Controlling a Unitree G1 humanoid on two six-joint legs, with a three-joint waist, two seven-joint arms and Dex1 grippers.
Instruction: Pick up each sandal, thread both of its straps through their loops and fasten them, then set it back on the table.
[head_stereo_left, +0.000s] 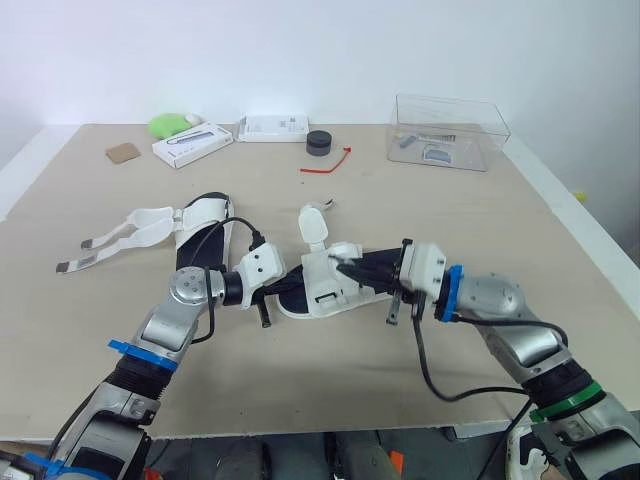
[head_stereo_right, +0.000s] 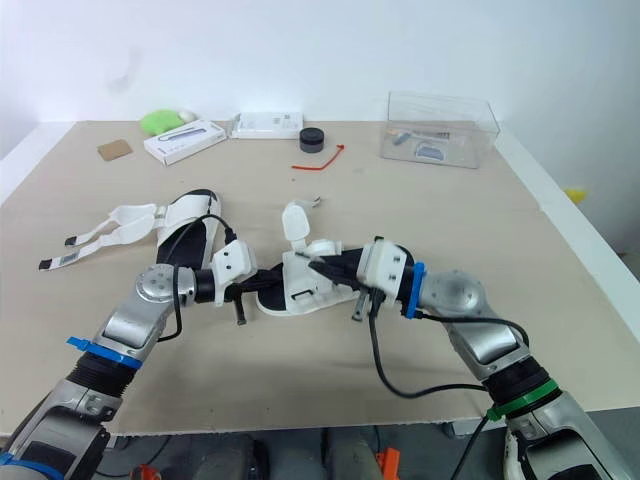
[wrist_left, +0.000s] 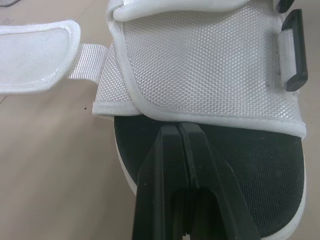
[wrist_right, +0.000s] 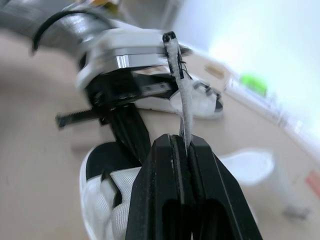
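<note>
Two sandals on the bench (head_stereo_left: 480, 230)! At the near sandal (head_stereo_left: 322, 290), the left gripper (wrist_left: 178, 126) is pinched flat, tips on its black footbed (wrist_left: 245, 165) under the white upper (wrist_left: 200, 65). Right gripper (wrist_right: 183, 139) clamps that sandal's thin strap (wrist_right: 179, 70), which stands up out of its grip. Left of it and farther back lies the second sandal (head_stereo_left: 205, 222), straps splayed. Beyond, a clear box (head_stereo_left: 447, 132).

Clear box (head_stereo_left: 448, 130), black puck (head_stereo_left: 319, 143), red strip (head_stereo_left: 328, 163) — perhaps a green sponge (head_stereo_left: 168, 124).
</note>
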